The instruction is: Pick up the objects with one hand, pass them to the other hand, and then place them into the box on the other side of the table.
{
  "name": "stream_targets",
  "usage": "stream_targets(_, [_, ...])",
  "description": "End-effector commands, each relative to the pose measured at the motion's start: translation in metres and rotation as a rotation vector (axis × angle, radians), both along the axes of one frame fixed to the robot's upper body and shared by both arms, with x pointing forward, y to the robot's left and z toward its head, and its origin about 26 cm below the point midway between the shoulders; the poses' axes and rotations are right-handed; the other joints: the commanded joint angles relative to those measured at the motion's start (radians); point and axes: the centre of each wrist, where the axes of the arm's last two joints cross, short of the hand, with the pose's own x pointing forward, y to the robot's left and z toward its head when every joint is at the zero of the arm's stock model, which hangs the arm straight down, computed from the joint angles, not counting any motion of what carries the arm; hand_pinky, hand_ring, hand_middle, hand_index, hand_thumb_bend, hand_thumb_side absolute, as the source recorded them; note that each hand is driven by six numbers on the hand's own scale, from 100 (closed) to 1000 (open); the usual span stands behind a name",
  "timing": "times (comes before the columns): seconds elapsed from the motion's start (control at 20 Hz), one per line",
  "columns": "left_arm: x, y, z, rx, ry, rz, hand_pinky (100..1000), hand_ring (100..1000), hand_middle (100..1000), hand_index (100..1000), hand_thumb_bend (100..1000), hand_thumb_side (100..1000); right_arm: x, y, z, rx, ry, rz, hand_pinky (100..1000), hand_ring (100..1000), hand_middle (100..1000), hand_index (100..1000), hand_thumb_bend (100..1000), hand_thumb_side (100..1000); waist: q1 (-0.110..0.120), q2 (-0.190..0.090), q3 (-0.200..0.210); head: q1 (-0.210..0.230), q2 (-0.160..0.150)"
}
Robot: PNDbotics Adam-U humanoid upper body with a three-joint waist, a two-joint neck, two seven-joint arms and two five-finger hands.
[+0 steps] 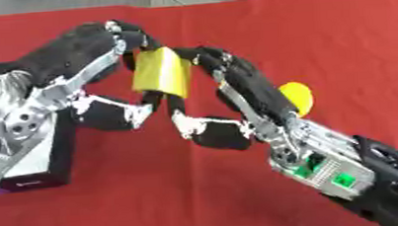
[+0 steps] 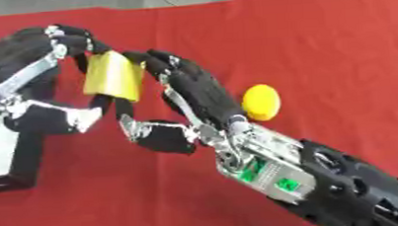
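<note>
A yellow-olive block (image 1: pixel 159 73) hangs upright above the red cloth, held between both hands. My left hand (image 1: pixel 69 56) comes in from the left, its fingers curled over the block's top edge and its thumb (image 1: pixel 137 109) under the lower edge. My right hand (image 1: pixel 249 89) reaches up from the lower right; its fingers touch the block's right side and its thumb (image 1: pixel 205 127) curls below it. A round yellow object (image 2: pixel 260 102) lies on the cloth just right of my right hand. The box (image 1: pixel 46 164), white inside with dark walls, stands at the left edge, partly hidden by my left arm.
A red cloth (image 1: pixel 319 38) covers the table. Its far edge runs along the top of the views, with grey floor beyond. My right forearm (image 2: pixel 345 190) fills the lower right corner.
</note>
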Motion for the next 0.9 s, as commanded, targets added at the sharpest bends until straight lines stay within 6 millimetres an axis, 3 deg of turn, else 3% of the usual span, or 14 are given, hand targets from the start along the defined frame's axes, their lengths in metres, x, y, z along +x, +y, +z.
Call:
stream_targets(0.05, [0.005,0.012,0.006,0.024,-0.038,0.039,747,568,395,386,100,137,-0.003,-0.001,0.007,-0.014,-0.028,-0.003,830,816,748,938,100,610,0.002,-0.017,-0.001,0.004,-0.012])
stream_targets(0.45, [0.011,0.032,0.000,0.032,-0.047,0.097,743,567,391,386,100,135,-0.002,-0.003,0.007,-0.017,-0.032,-0.017,829,818,751,944,100,566,0.005,-0.017,-0.003,0.015,-0.015])
stream_targets(0.9, [0.006,0.088,0.011,-0.080,-0.085,0.255,742,565,390,384,100,128,0.000,-0.009,0.008,0.023,-0.019,-0.010,837,830,754,931,100,442,0.005,-0.017,-0.004,0.037,-0.012])
